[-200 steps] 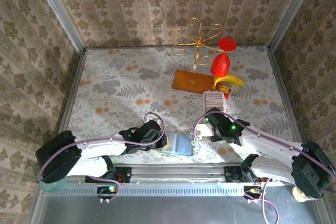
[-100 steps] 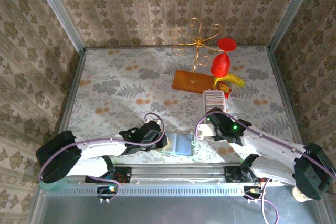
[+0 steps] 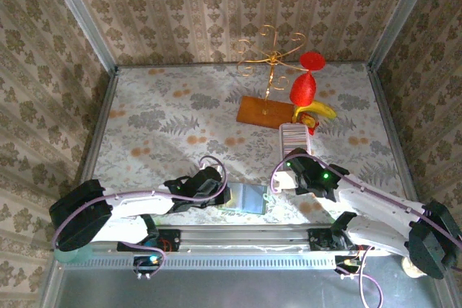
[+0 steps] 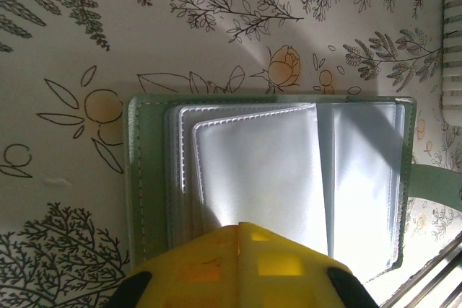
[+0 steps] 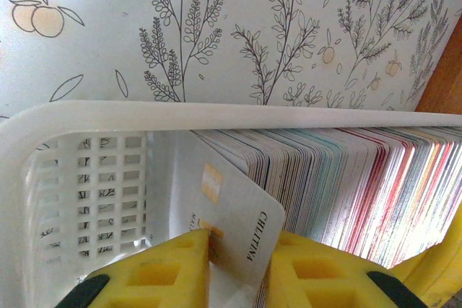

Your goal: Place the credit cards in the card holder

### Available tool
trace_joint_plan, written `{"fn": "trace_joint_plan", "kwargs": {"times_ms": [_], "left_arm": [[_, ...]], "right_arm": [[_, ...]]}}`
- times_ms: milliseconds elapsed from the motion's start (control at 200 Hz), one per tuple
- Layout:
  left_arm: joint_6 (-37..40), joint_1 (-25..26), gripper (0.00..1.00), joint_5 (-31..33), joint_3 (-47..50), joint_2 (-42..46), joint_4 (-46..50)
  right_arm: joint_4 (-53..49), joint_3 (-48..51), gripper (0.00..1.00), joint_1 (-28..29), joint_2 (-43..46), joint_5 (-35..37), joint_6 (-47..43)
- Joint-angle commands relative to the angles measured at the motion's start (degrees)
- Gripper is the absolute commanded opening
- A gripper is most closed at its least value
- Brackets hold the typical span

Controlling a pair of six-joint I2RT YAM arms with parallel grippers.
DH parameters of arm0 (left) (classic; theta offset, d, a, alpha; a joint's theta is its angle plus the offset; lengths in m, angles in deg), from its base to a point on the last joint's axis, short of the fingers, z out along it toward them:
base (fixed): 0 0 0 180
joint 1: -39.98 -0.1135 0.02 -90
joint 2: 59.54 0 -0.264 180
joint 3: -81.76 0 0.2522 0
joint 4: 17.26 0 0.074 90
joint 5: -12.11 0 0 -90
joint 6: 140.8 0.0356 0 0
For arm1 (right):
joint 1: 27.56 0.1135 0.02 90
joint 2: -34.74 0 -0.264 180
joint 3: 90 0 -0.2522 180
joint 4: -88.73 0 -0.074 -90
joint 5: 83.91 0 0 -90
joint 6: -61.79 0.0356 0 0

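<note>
Right gripper [image 5: 238, 265]: jaws nearly closed, a single white card [image 5: 225, 210] with a gold chip between the two yellow fingers [image 5: 173, 268], which are still closing on it. The card stands tilted, its lower part hidden between the pads. It is the end one of the row, with bare tray space to the gripper's left.

Just to the gripper's right and ahead, the rest of the cards [image 5: 346, 178] stand packed on edge in the white slotted tray [image 5: 94, 117]. The tray's far rim lies just beyond the fingers, with flowered cloth past it.

Left gripper [image 4: 240, 250]: fingers closed together with nothing seen between them, lying over the near edge of the wallet [image 4: 144, 178]. It looks to be pressing the wallet flat rather than gripping it, though the contact itself is hidden. The wallet lies open straight ahead of the fingers, clear pockets [image 4: 260, 171] facing up and its tab [image 4: 437, 182] off to the right.

Step in hand, by judgement: drawing one card from the tray. Not yet carried over.

Next move calls for closing on the card, a straight lift clear of the neighbouring cards, a carry leftward to the wallet, then lining the card's edge up with a pocket mouth. The pockets are thin and slack, so the entry looks narrow. The left gripper should keep the wallet from sliding.
</note>
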Motion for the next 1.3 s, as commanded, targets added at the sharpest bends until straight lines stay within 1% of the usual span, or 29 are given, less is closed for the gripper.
{"fn": "trace_joint_plan", "kwargs": {"times_ms": [0,105,180,255,365,425,505,630,650,785,875,990,1090,1155,1240,1295], "left_arm": [[-1.3,0.6,0.0,0.5,1.6,-0.9,3.5],[-1.6,0.8,0.0,0.9,1.7,-0.6,3.6],[-1.6,0.8,0.0,1.0,1.6,-0.5,3.9],[-1.4,0.8,0.0,1.3,1.5,-0.2,4.5],[-1.1,0.8,0.0,1.4,1.7,0.5,4.8],[-1.0,0.9,0.0,1.2,1.7,0.9,5.1],[-0.7,0.9,0.0,1.2,1.5,1.7,5.9],[-0.3,0.8,0.06,2.2,1.7,4.1,7.9],[-0.3,0.8,0.08,2.3,1.7,4.5,8.1],[-0.2,0.7,0.15,2.7,2.4,7.2,9.0],[0.0,0.5,0.2,2.4,2.2,8.5,9.9],[0.1,0.5,0.24,2.5,2.2,10.1,10.9],[0.1,0.5,0.27,2.9,2.1,11.0,12.2],[0.1,0.4,0.3,3.1,1.8,11.7,13.3],[0.1,0.5,0.33,3.3,1.5,12.6,15.2],[0.0,0.4,0.37,3.6,1.2,13.4,16.8]], "right_arm": [[0.3,-2.3,0.21,-0.2,1.1,1.4,0.1],[0.1,-2.9,0.19,-0.2,1.8,0.9,1.2],[-0.6,-3.3,0.16,0.0,2.1,0.5,1.9],[-1.6,-3.8,0.14,0.4,2.4,0.3,2.6],[-2.9,-4.6,0.1,1.1,3.2,0.0,4.0],[-7.3,-5.6,0.09,1.4,3.9,-2.2,5.3],[-11.1,-7.0,0.05,2.0,4.5,-5.0,8.0],[-19.1,-9.8,0.04,2.7,5.6,-13.7,12.5],[-19.7,-10.1,0.01,2.8,5.9,-14.6,13.2],[-21.7,-11.5,0.0,3.4,8.1,-18.2,19.2],[-21.6,-13.2,0.0,3.5,9.4,-19.0,24.7],[-19.4,-15.9,0.0,3.8,11.2,-19.7,35.0],[-15.4,-17.6,0.0,4.0,12.1,-19.6,50.0],[-12.1,-17.6,0.0,4.0,12.0,-19.1,62.0],[-8.2,-16.7,0.0,4.0,10.4,-19.3,76.9],[-5.4,-15.3,0.0,4.0,9.0,-20.9,84.4]]}}
